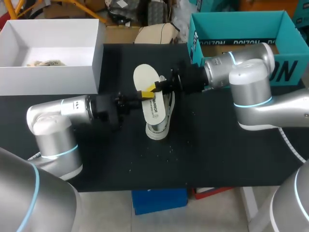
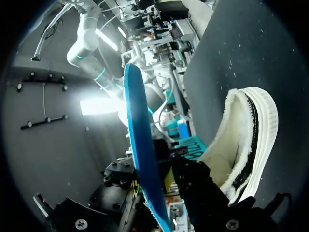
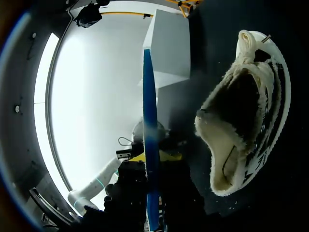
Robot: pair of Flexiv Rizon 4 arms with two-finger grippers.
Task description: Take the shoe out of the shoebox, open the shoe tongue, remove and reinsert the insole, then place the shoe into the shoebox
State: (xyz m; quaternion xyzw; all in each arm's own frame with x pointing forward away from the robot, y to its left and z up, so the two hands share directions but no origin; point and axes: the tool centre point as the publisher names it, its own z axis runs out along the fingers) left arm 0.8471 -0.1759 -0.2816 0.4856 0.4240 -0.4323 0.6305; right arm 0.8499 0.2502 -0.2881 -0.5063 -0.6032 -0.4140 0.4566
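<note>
The fleece-lined shoe [image 1: 159,118] rests on the black table [image 1: 217,154]. It is outside the white shoebox [image 1: 48,79], which stands well apart from the shoe on the left arm's side. The insole [image 1: 145,77], pale on one face and blue on the other, is held clear just above the shoe, with the right hand pinching it near the middle and the left hand closing on it.

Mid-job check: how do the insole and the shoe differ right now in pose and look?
The insole is held up clear, gripped by the right gripper, with the left gripper closing on it; the shoe rests on the black table. The insole is a thin flat sheet, cream one side, blue the other; the shoe is bulky with fleecy lining. Both look pale from above.
</note>
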